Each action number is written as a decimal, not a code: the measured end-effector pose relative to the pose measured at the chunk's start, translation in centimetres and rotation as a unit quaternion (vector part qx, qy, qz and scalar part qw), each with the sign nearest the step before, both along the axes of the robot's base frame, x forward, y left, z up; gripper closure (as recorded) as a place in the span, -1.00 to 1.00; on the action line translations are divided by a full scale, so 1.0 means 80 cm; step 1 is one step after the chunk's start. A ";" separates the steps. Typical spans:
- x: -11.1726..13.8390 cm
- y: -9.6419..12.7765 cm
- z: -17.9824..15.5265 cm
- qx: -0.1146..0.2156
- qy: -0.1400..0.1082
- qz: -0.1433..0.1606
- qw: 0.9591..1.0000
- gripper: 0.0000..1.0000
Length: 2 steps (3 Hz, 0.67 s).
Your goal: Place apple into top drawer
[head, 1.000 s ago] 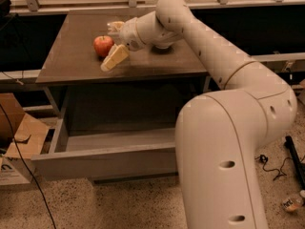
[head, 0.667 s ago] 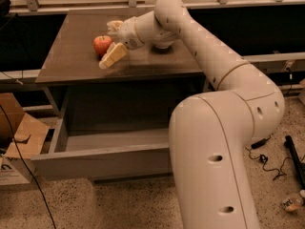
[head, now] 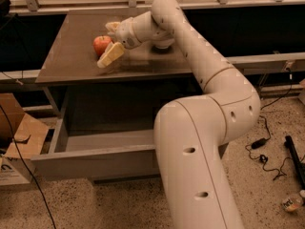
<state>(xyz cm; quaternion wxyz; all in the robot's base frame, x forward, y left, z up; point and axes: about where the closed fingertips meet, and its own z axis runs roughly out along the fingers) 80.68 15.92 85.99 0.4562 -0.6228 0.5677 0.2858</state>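
The red-orange apple (head: 100, 44) rests on the glossy brown cabinet top (head: 71, 56), left of the middle. My gripper (head: 105, 45) reaches in from the right and is open, with one pale finger (head: 110, 55) in front of the apple and the other (head: 113, 26) behind it. The apple sits between them, still on the surface. The top drawer (head: 95, 160) is pulled out below the cabinet top, and its visible part looks empty. My arm's large white body (head: 200, 151) hides the drawer's right part.
A white bowl (head: 163, 45) sits on the cabinet top, mostly hidden behind my wrist. A cardboard box (head: 19, 142) stands on the floor left of the drawer. Cables (head: 262, 151) lie on the floor at the right. A rail (head: 143, 4) runs behind the cabinet.
The gripper stays astride the apple. The arm's lower body has shifted a little to the left in view.
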 end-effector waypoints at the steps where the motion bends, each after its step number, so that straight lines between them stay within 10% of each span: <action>1: 0.004 0.007 -0.009 -0.006 0.011 0.010 1.000 -1.00; 2: 0.005 0.011 -0.016 -0.011 0.017 0.017 1.000 -0.69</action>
